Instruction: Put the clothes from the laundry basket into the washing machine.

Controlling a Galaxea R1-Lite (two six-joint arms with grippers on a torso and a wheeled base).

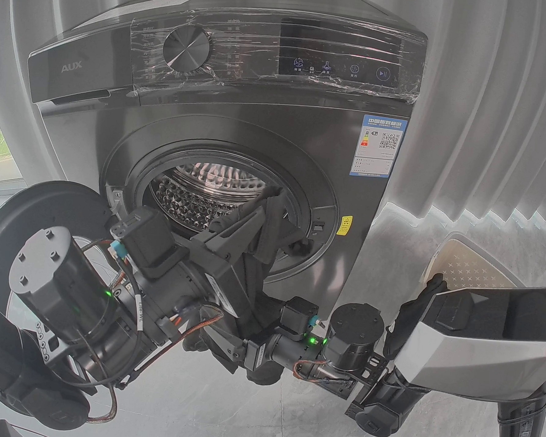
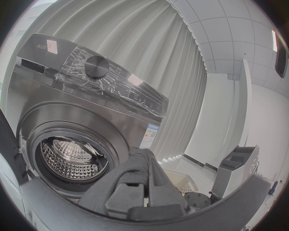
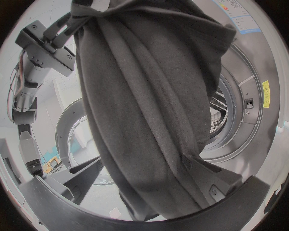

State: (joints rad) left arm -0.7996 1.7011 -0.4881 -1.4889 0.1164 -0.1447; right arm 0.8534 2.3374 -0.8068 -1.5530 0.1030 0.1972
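The grey washing machine point(image 1: 230, 121) stands with its round door point(image 1: 34, 214) swung open on the left, baring the steel drum point(image 1: 207, 193). My left gripper point(image 1: 248, 217) is shut on a dark grey garment point(image 1: 265, 240) just in front of the drum's mouth. The cloth hangs down from it in a long bundle. In the left wrist view the garment point(image 2: 132, 171) is bunched over that gripper point(image 2: 144, 177). Lower down, my right gripper point(image 1: 213, 344) is open, and the hanging garment point(image 3: 144, 105) passes between its spread fingers point(image 3: 87, 171). The left gripper point(image 3: 69, 21) pinches the cloth's top.
The pale laundry basket point(image 1: 472, 265) sits on the floor to the right of the machine, with something dark point(image 1: 411, 316) at its near edge. White curtains hang behind. Open tiled floor point(image 1: 224, 409) lies in front of the machine.
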